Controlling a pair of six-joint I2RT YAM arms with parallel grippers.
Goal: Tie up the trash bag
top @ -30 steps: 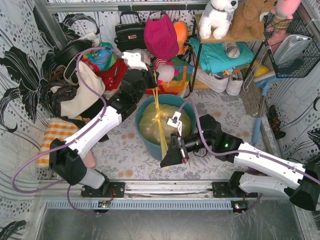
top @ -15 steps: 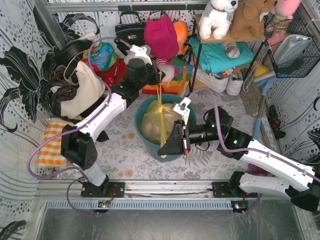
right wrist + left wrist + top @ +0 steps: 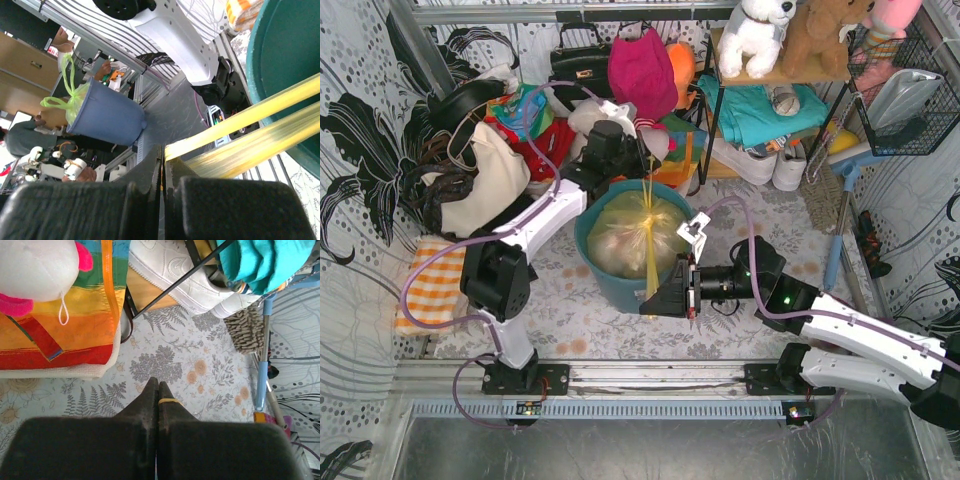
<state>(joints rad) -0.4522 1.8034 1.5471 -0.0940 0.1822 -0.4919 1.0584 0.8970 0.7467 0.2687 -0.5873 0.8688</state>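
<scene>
The yellow-green trash bag [image 3: 620, 235] sits in the teal bin [image 3: 610, 287], crumpled white paper showing through. Two yellow strands of its mouth are pulled taut and cross above the bag. My left gripper [image 3: 642, 162] is at the bin's far rim, shut on the far strand; in the left wrist view only a thin yellow strip [image 3: 168, 401] shows across one finger. My right gripper [image 3: 665, 300] is at the bin's near rim, shut on the near strand [image 3: 240, 120], which runs taut up and right from its jaws.
Bags, clothes and plush toys are piled behind the bin [image 3: 520, 130]. A black metal shelf [image 3: 770, 110] with white shoes stands at the back right. A blue mop handle [image 3: 838, 235] leans at right. An orange checked cloth [image 3: 432, 280] lies at left.
The left gripper moved right and nearer, stretching its strand over the bin's far rim. The right gripper stayed at about the same spot at the near rim. The bag's top drew tighter.
</scene>
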